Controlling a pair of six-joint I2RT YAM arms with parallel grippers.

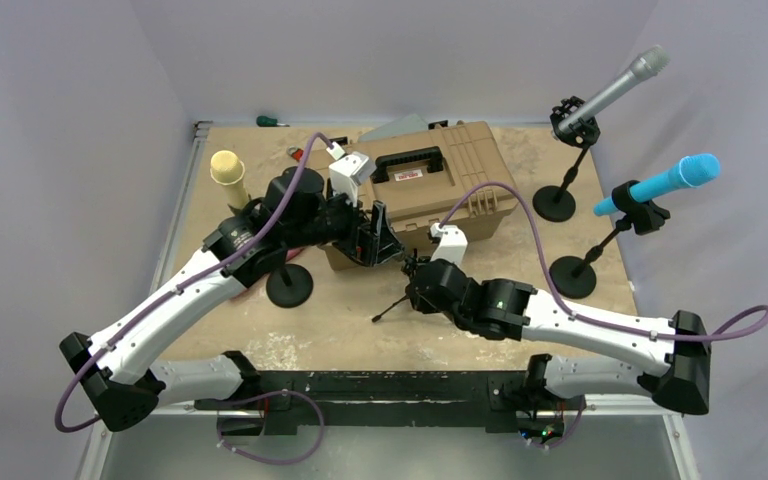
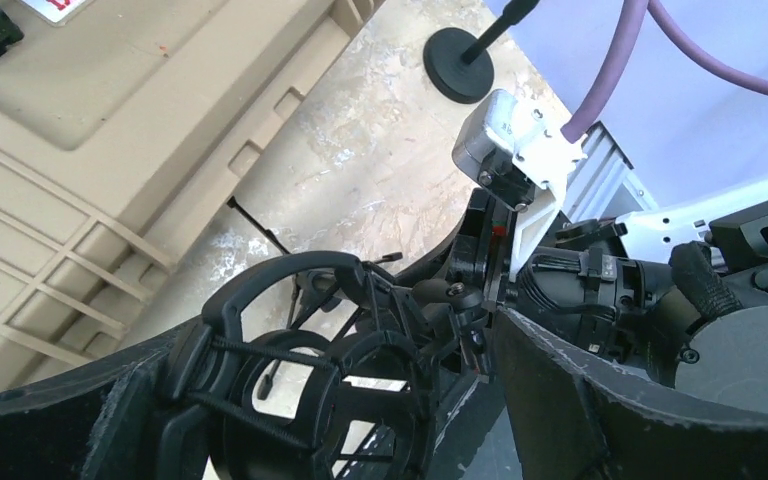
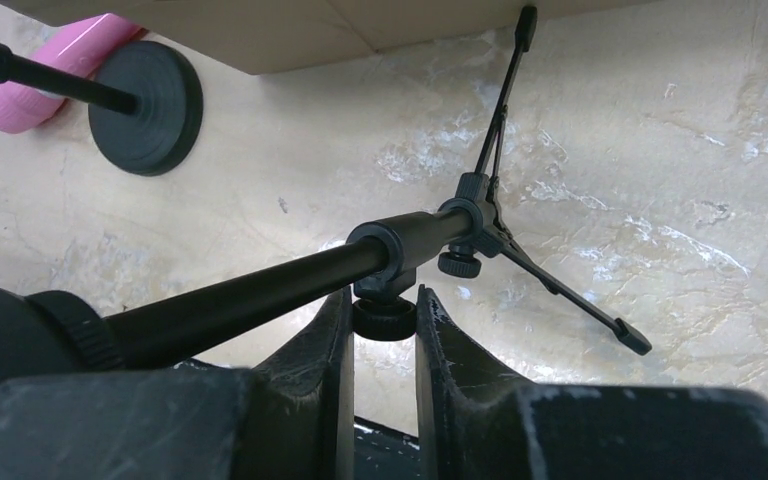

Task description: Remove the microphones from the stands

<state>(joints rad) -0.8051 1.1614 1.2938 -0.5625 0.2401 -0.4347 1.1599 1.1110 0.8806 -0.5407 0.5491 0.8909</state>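
Note:
A small black tripod stand (image 1: 392, 308) is held tilted in front of the tan case. My left gripper (image 1: 373, 240) is shut on its black shock mount (image 2: 310, 380), which sits between the fingers (image 2: 600, 400). The mount's ring shows no microphone in it. My right gripper (image 3: 382, 300) is shut on the round knob (image 3: 384, 315) under the stand's pole (image 3: 260, 285), just behind the tripod legs (image 3: 550, 285). A pink microphone (image 3: 55, 70) lies on the table beside a round stand base (image 3: 145, 105).
A tan plastic case (image 1: 440, 180) stands at the back middle. A grey microphone (image 1: 615, 88) and a blue microphone (image 1: 665, 183) sit on round-base stands at the right. A yellow microphone (image 1: 228, 168) on a stand is at the left, behind my left arm.

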